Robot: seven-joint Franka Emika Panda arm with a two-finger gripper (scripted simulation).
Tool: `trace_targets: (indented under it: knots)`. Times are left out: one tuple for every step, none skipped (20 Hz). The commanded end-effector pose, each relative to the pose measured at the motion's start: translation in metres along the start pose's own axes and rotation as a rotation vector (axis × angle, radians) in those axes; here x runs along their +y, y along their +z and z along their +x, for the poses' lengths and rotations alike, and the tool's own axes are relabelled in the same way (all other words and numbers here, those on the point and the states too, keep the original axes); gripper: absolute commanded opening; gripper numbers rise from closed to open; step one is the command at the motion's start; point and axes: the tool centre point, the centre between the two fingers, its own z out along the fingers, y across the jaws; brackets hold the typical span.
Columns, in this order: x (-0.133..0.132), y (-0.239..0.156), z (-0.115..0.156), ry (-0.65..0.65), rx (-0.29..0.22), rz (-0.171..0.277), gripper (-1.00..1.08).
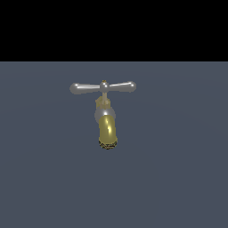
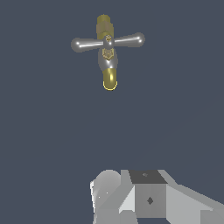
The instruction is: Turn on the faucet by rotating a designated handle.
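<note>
The faucet (image 1: 107, 127) stands on the grey floor, with a gold-brass spout ending in a dark grainy rim and a silvery body. The handle (image 1: 103, 87) is a silver crossbar on top, lying level, with one bulb toward the exterior view's left and one toward its right. A small brass knob sits at its centre. In the wrist view the faucet (image 2: 109, 70) and handle (image 2: 107, 42) are seen from above, well apart from my gripper (image 2: 131, 192). Only grey and white blocks of the gripper show at the picture's edge. The gripper holds nothing and is out of the exterior view.
The faucet stands on a plain dark grey-blue floor (image 1: 178, 178). A black background lies behind the floor's far edge.
</note>
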Motion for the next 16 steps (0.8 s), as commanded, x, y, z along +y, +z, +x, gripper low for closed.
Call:
trace_targets:
  knots:
    - [0.0000,0.0000,0.0000,0.000,0.000,0.000,-1.00]
    - [0.0002,0.0000,0.0001,0.001,0.000,0.001,-1.00]
    - [0.0008,-0.0002,0.0004,0.002,-0.001,0.003,-1.00]
    - [0.0017,-0.0004,0.0010,0.006,-0.003,0.006,-1.00]
    - [0.0030,-0.0007,0.0017,0.010,-0.005,0.011,-1.00]
    - [0.0047,-0.0010,0.0026,0.015,-0.007,0.018,-1.00]
    - [0.0064,-0.0014,0.0034,0.020,-0.010,0.024,-1.00]
    - [0.0077,-0.0017,0.0039,0.023,-0.012,0.029,-1.00]
    - [0.0087,-0.0019,0.0042,0.026,-0.013,0.032,-1.00]
    - [0.0093,-0.0021,0.0042,0.027,-0.014,0.034,-1.00]
    - [0.0095,-0.0022,0.0041,0.026,-0.014,0.035,-1.00]
    - [0.0092,-0.0021,0.0041,0.026,-0.014,0.034,-1.00]
    - [0.0090,-0.0020,0.0043,0.026,-0.014,0.033,-1.00]
    - [0.0088,-0.0018,0.0049,0.028,-0.013,0.032,-1.00]
    - [0.0086,-0.0016,0.0058,0.032,-0.014,0.032,-1.00]
    - [0.0085,-0.0014,0.0071,0.036,-0.014,0.032,-1.00]
